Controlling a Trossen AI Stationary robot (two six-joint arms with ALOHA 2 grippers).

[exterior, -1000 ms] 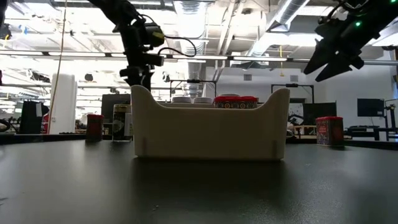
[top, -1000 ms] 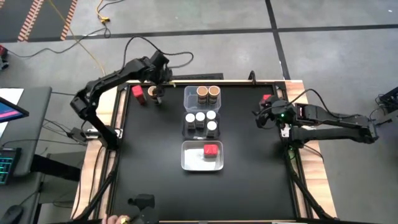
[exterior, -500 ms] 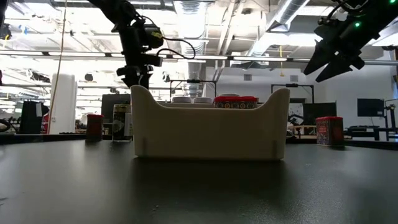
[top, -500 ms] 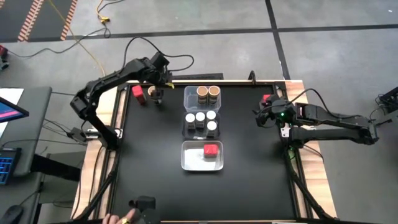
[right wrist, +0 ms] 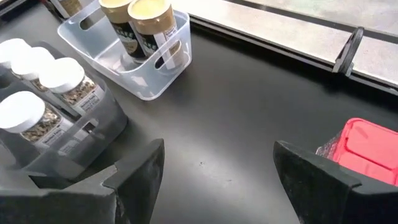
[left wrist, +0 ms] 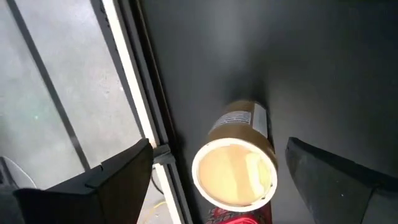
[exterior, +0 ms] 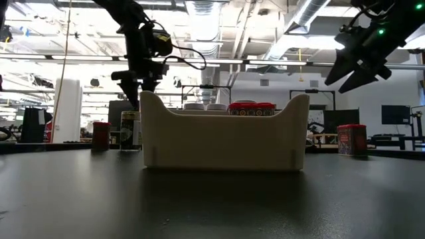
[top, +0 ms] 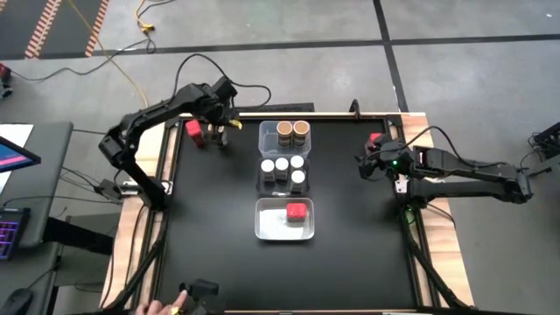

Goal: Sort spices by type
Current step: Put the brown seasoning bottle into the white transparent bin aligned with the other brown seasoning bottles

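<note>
On the table's far left corner two jars stood unsorted: a red-topped jar [top: 193,129] by the edge and, just beside it, a tan-topped jar [top: 216,131]. The left gripper [top: 221,123] hung directly over that tan jar with its fingers spread wide; the left wrist view showed the round tan lid [left wrist: 235,173] framed between the two dark fingers, neither of them touching it. That jar looked to be the one next in line.

Down the middle of the table ran three clear bins. The far bin [top: 265,131] held two tan-topped jars [top: 292,129], the middle bin [top: 261,175] held four white-topped jars [top: 283,169], and the near bin [top: 262,219] held a single red-topped one [top: 297,212]. The white kind therefore seemed finished, while the tan and the red were each part done.

Toward the right edge, the right gripper [top: 374,163] hovered above the table with its fingers apart and nothing between them. A last red-topped jar [top: 374,138] stood just beyond it, at the far right corner, and showed beside one finger in the right wrist view [right wrist: 367,147].

Judged from this, seven jars were in place and three remained: one tan for the far bin and two red for the near one.
</note>
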